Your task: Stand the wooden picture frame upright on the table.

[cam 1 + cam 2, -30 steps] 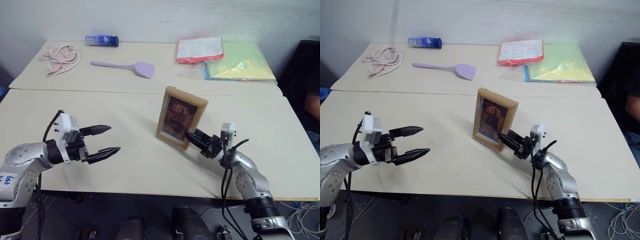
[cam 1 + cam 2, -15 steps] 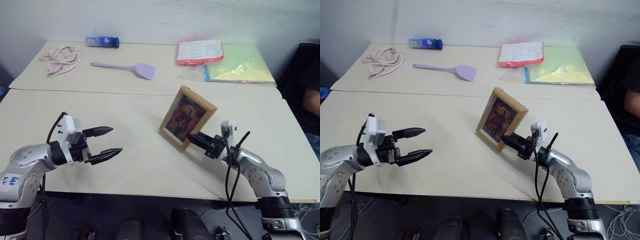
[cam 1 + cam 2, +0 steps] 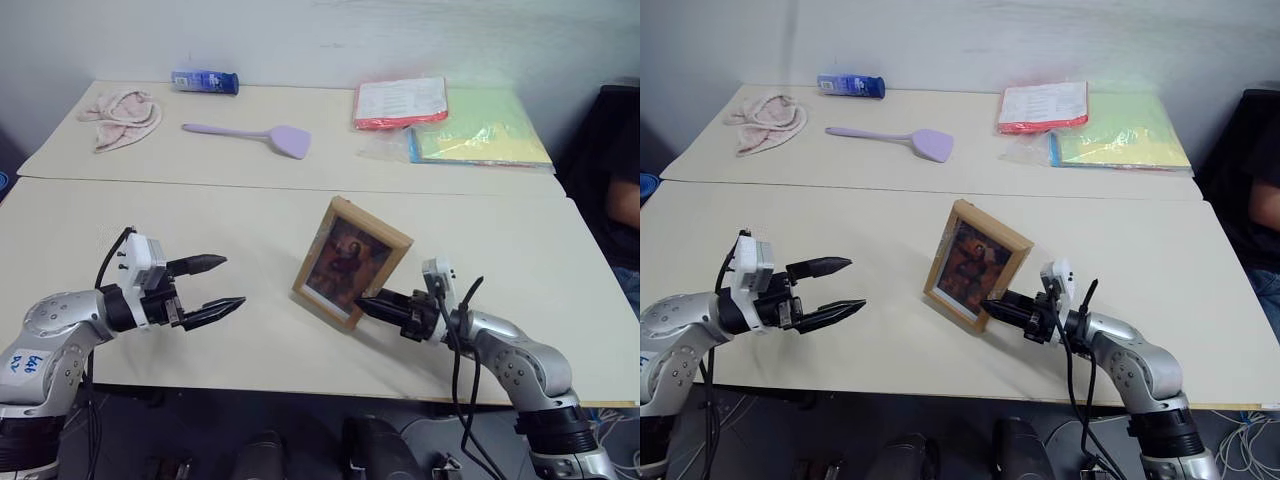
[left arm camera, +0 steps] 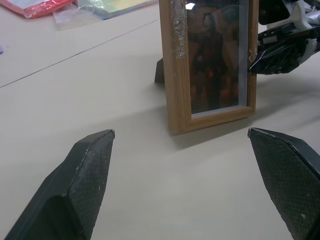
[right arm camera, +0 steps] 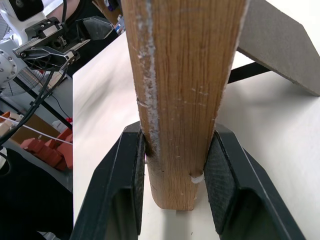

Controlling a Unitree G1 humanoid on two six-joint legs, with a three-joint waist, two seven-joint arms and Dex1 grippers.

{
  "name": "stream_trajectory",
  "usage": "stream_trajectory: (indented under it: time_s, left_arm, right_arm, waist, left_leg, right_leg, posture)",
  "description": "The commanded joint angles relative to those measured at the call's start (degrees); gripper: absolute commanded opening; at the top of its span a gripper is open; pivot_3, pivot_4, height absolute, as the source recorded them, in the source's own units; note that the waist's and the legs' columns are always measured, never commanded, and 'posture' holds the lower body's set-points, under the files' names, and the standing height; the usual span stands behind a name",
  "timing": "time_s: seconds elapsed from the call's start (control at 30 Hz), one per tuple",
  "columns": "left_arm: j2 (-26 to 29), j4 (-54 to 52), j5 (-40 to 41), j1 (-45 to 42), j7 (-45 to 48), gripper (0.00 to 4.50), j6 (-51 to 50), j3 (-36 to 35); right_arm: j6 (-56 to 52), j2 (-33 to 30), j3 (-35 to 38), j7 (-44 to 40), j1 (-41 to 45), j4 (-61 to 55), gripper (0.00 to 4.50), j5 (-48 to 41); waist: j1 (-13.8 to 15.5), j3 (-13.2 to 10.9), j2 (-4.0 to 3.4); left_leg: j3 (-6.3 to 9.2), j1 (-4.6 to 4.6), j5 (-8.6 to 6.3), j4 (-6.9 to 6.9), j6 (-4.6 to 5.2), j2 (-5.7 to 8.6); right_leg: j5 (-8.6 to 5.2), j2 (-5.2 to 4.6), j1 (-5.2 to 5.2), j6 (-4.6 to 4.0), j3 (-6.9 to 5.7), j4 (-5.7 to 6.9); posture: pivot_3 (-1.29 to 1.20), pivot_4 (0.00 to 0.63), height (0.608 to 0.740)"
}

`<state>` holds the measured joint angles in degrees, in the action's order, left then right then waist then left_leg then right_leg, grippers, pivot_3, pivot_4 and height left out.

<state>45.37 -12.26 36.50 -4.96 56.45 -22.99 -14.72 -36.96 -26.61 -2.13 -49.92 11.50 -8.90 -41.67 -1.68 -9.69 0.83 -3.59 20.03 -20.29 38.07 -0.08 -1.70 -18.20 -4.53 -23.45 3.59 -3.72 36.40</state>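
While the right gripper (image 3: pixel 372 305) clamps the wooden picture frame (image 3: pixel 349 262) at mid-table (image 3: pixel 200 220), upright on its easel leg, the left gripper (image 3: pixel 215 286) waits open; releasing cleanly seems next.

left end effector (image 3: pixel 218 285): black fingers spread wide, holding nothing, pointing level toward the robot's right | right end effector (image 3: pixel 372 307): fingers clamped on the edge of the small light-wood picture frame (image 3: pixel 350 262), forearm low, pointing left
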Motion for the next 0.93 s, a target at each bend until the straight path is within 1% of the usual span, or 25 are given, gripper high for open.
stream_trajectory:
  time_s: [0.03, 0.1, 0.13, 0.17, 0.23, 0.27, 0.33, 0.4, 0.43, 0.47, 0.5, 0.53, 0.63, 0.67, 0.73, 0.77, 0.83, 0.93]
  left_arm:
    - [-0.5, -0.6, -0.7, 0.8, 0.2, 4.5, 1.3, -1.0]
    - [-0.6, -0.4, -1.2, 1.3, 0.4, 4.5, 1.7, -1.0]
    - [-0.5, -0.3, -1.5, 1.5, 0.5, 4.5, 2.0, -0.9]
    - [-0.6, -0.4, -1.7, 1.9, 0.6, 4.5, 2.1, -0.9]
    - [-0.6, -0.4, -2.0, 2.6, 0.7, 4.5, 2.4, -0.9]
    - [-0.7, -0.5, -2.1, 2.9, 0.6, 4.5, 2.5, -1.0]
    - [-0.8, -0.3, -2.4, 3.4, 0.5, 4.5, 2.8, -1.2]
    - [-0.7, 0.1, -2.7, 3.9, 0.5, 4.5, 3.2, -1.5]
    - [-0.6, 0.7, -3.0, 4.2, 0.6, 4.5, 3.5, -1.8]
    - [-0.3, 1.3, -3.6, 4.5, 0.9, 4.5, 4.1, -2.0]
    - [-0.1, 1.7, -4.0, 5.0, 1.2, 4.5, 4.6, -2.2]
    - [0.2, 2.2, -4.5, 5.5, 1.5, 4.5, 5.2, -2.4]
    - [1.5, 4.2, -7.0, 7.7, 3.5, 4.5, 9.3, -3.6]
    - [1.7, 5.0, -7.5, 8.5, 4.1, 4.5, 10.8, -4.2]
    - [2.2, 6.0, -7.9, 10.1, 5.0, 4.5, 12.2, -5.7]
    - [2.4, 6.6, -8.4, 10.9, 5.4, 4.5, 13.3, -6.5]
    - [2.6, 7.5, -10.4, 12.6, 5.3, 4.5, 16.0, -7.5]
    - [2.4, 7.8, -11.3, 14.3, 5.3, 4.5, 18.0, -8.4]
  right_arm:
    - [-2.0, -1.4, -3.9, 1.4, -2.2, 2.8, 1.19, 5.0]
    - [1.5, -0.9, -3.6, 1.2, -1.1, 2.4, 1.19, 6.6]
    - [1.0, -0.5, -2.9, 2.3, -0.5, 2.0, 1.19, 6.2]
    - [0.4, -0.6, -2.6, 1.6, -0.1, 1.0, 1.19, 5.0]
    - [0.4, -0.5, -2.0, 2.4, 0.9, -0.5, 1.91, 4.7]
    - [1.7, -0.5, -1.9, 1.8, 1.2, -1.4, 2.13, 5.0]
    - [2.0, 0.1, -0.8, 2.6, 1.6, -2.4, 2.85, 4.8]
    - [1.8, -0.8, -0.5, 1.8, 1.2, -3.6, 3.51, 4.7]
    - [1.0, -2.0, -0.2, 0.9, 0.3, -4.7, 3.77, 4.2]
    - [0.7, -3.2, 0.3, 0.1, -0.6, -5.5, 4.18, 4.0]
    - [1.3, -4.2, 1.0, -0.5, -1.8, -6.1, 4.48, 4.1]
    - [1.5, -5.6, 1.8, -1.3, -3.1, -6.6, 4.48, 4.0]
    - [8.8, -10.5, 5.1, -7.3, -8.4, -6.1, 4.48, 6.7]
    - [16.3, -10.8, 6.7, -9.3, -9.9, -4.8, 4.48, 9.2]
    - [27.9, -10.7, 10.2, -12.6, -12.1, -2.0, 4.48, 11.7]
    - [36.7, -10.5, 11.9, -14.5, -12.7, 0.1, 4.48, 14.0]
    - [45.3, -12.0, 14.1, -17.6, -14.5, 3.4, 4.48, 16.6]
    - [53.7, -13.3, 15.2, -20.1, -15.4, 7.6, 4.48, 19.0]
  waist:
    - [0.0, 0.0, 0.01]
    - [0.0, 0.0, 0.01]
    - [0.0, 0.0, 0.01]
    - [0.0, 0.0, 0.01]
    - [-0.1, 0.0, 0.0]
    - [0.0, 0.0, -0.04]
    - [0.0, -0.2, -0.26]
    - [0.1, -0.2, -0.3]
    - [0.1, -0.2, -0.32]
    - [0.1, -0.2, -0.35]
    - [0.1, -0.2, -0.36]
    - [0.2, -0.2, -0.35]
    - [0.3, -0.3, -0.34]
    - [0.3, -0.3, -0.34]
    - [0.2, -0.3, -0.33]
    - [0.0, -0.3, -0.34]
    - [0.0, -0.3, -0.34]
    - [0.1, -0.3, -0.35]
  left_leg:
    - [0.0, -0.01, 0.0, 0.0, 0.0, 0.0]
    - [0.0, -0.01, 0.0, 0.0, 0.01, 0.0]
    - [0.0, -0.01, -0.01, 0.0, 0.01, 0.0]
    - [0.0, -0.01, -0.01, 0.0, 0.02, 0.0]
    - [0.0, -0.02, -0.01, 0.0, 0.02, 0.0]
    - [0.0, -0.01, 0.0, 0.0, 0.02, 0.0]
    - [0.01, 0.15, 0.02, 0.01, 0.01, 0.02]
    - [0.0, 0.2, 0.04, 0.03, -0.02, 0.04]
    - [0.0, 0.2, 0.04, 0.02, -0.02, 0.03]
    - [0.0, 0.21, 0.04, 0.03, -0.02, 0.03]
    - [0.0, 0.21, 0.04, 0.02, -0.02, 0.03]
    - [-0.01, 0.21, 0.03, 0.03, 0.0, 0.04]
    - [-0.01, 0.23, 0.0, 0.03, 0.05, 0.06]
    - [-0.02, 0.24, -0.01, 0.03, 0.07, 0.06]
    - [-0.03, 0.23, -0.02, 0.03, 0.11, 0.06]
    - [-0.05, 0.2, -0.05, 0.03, 0.16, 0.06]
    - [-0.1, 0.15, -0.12, 0.03, 0.3, 0.05]
    - [-0.11, 0.12, -0.11, 0.02, 0.27, 0.04]
  right_leg:
    - [0.0, 0.0, 0.01, 0.0, 0.0, 0.0]
    - [0.0, 0.0, 0.01, 0.0, 0.0, 0.0]
    - [0.0, 0.0, 0.01, 0.0, 0.0, 0.0]
    - [0.0, 0.0, 0.01, 0.0, 0.0, 0.01]
    - [0.0, -0.01, 0.0, 0.0, 0.01, 0.02]
    - [0.0, -0.01, -0.01, 0.0, 0.01, 0.03]
    - [0.0, -0.03, -0.16, 0.0, 0.01, 0.03]
    - [0.01, -0.04, -0.2, 0.01, 0.0, 0.02]
    - [0.01, -0.03, -0.21, 0.01, -0.01, 0.02]
    - [0.01, -0.03, -0.21, 0.01, -0.02, 0.02]
    - [0.01, -0.03, -0.2, 0.01, -0.02, 0.01]
    - [0.01, -0.03, -0.2, 0.01, -0.02, 0.01]
    - [0.02, -0.04, -0.17, 0.04, -0.04, -0.1]
    - [0.03, -0.03, -0.15, 0.05, -0.04, -0.15]
    - [0.05, -0.02, -0.12, 0.1, -0.04, -0.23]
    - [0.07, -0.01, -0.08, 0.12, -0.03, -0.24]
    - [0.08, 0.02, -0.06, 0.14, 0.01, -0.21]
    - [0.08, 0.03, -0.04, 0.14, 0.01, -0.21]
  posture:
    - [0.0, 0.15, 0.74]
    - [0.0, 0.15, 0.74]
    - [0.0, 0.15, 0.74]
    - [0.0, 0.15, 0.74]
    - [0.0, 0.15, 0.74]
    - [0.0, 0.15, 0.74]
    - [0.0, 0.15, 0.74]
    - [0.0, 0.15, 0.74]
    - [0.0, 0.15, 0.74]
    - [0.0, 0.15, 0.74]
    - [0.0, 0.15, 0.74]
    - [0.0, 0.15, 0.74]
    - [0.0, 0.15, 0.74]
    - [0.0, 0.15, 0.74]
    - [0.0, 0.15, 0.74]
    - [0.0, 0.15, 0.74]
    - [0.0, 0.15, 0.74]
    - [0.0, 0.15, 0.74]
